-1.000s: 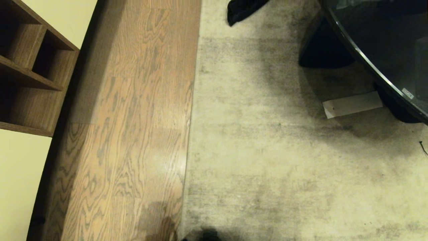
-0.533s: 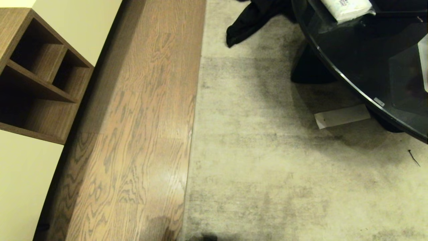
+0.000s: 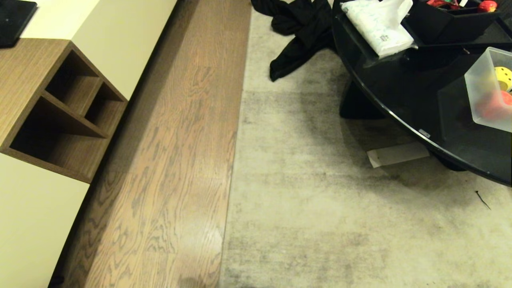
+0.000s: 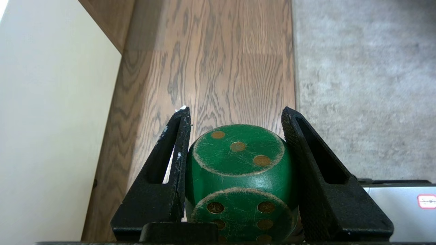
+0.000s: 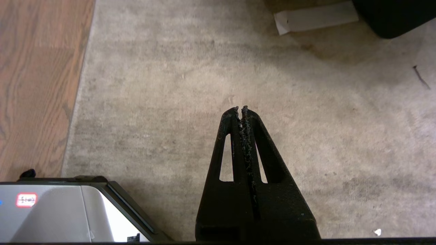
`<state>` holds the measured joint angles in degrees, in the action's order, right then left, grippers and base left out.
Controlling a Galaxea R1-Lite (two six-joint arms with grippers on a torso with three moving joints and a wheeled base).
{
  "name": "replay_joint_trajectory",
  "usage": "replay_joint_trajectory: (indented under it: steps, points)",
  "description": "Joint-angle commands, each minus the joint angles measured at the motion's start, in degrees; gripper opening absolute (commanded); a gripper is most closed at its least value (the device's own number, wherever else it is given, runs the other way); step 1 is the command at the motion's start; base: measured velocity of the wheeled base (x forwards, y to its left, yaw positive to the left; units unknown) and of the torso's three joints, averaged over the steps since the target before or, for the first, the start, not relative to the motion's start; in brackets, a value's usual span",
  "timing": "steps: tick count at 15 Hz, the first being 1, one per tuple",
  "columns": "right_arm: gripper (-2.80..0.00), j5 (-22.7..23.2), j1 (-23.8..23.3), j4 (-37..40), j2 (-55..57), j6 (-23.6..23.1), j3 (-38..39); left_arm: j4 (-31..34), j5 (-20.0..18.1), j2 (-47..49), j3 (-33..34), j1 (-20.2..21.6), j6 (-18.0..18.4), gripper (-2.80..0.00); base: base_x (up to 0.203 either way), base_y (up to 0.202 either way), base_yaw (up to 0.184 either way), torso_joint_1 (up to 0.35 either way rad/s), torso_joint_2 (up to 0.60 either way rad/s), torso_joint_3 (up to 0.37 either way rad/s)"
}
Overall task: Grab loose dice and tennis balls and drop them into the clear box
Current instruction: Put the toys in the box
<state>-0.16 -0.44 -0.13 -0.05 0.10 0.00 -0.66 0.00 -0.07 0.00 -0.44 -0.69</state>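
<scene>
The left gripper (image 4: 235,114) clamps a green die (image 4: 240,183) between its fingers, above the wooden floor (image 3: 172,160) beside the grey carpet (image 3: 320,208). The right gripper (image 5: 240,109) is closed on nothing over the carpet. Far right, the clear box (image 3: 478,86) sits on the black glass table (image 3: 400,88) with a yellow die (image 3: 503,78) inside.

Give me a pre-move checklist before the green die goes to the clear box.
1. Left claw shut on the green cube die with tan pips: ok.
2. Die seated squarely between both fingers: ok.
3. Right claw shut and empty: ok.
4. Translucent whitish plastic box in the head view, on the round black glass table: ok.
5. Box open on top: ok.
6. Grey carpet towards the table free of loose dice: ok.
</scene>
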Motion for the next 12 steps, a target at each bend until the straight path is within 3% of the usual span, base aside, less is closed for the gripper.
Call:
replay_joint_trajectory:
  steps: [1, 12]
  points:
    - [-2.80, 0.01, 0.00, -0.04, 0.05, -0.01, 0.00, -0.04, 0.00, -0.01, 0.09, 0.00, -0.01, -2.80, 0.000, 0.000, 0.000, 0.000, 0.00, 0.211]
    - [-2.80, 0.07, 0.00, -0.04, 0.05, -0.01, 0.00, 0.03, 0.00, -0.07, 0.09, 0.00, -0.01, -2.80, 0.000, 0.000, 0.000, 0.002, 0.00, 0.202]
